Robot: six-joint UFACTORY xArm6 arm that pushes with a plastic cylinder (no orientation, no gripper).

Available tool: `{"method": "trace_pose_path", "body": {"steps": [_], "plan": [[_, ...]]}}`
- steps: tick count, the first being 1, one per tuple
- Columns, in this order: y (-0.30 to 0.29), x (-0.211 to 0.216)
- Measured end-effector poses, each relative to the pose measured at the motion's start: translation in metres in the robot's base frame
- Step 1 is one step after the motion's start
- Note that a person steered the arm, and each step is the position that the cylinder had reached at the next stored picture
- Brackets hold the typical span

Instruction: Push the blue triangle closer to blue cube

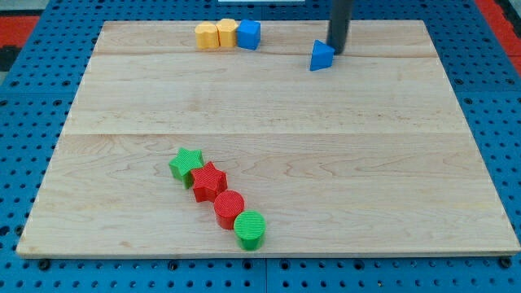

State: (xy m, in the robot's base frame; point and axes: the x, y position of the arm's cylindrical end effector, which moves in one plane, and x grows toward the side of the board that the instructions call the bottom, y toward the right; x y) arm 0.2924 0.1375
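The blue triangle [321,56] lies near the view's top, right of centre, on the wooden board [269,138]. The blue cube [248,34] sits at the view's top, left of the triangle, with a clear gap of board between them. The dark rod comes down from the view's top edge; my tip [337,50] rests just right of the blue triangle and slightly above it, touching or nearly touching it.
Two yellow blocks [217,35] stand in a row against the blue cube's left side. Near the view's bottom left of centre, a green star [186,164], red star [209,181], red cylinder [229,207] and green cylinder [251,229] form a diagonal chain.
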Motion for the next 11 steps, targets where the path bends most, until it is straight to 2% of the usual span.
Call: {"method": "trace_pose_path", "body": {"steps": [1, 2, 3, 4, 5, 6, 8, 9, 10, 11], "plan": [[0.002, 0.034], [-0.065, 0.002], [-0.104, -0.033], [-0.089, -0.001], [-0.049, 0.033], [-0.034, 0.014], [-0.096, -0.047], [-0.060, -0.034], [-0.007, -0.060], [-0.033, -0.086]]}}
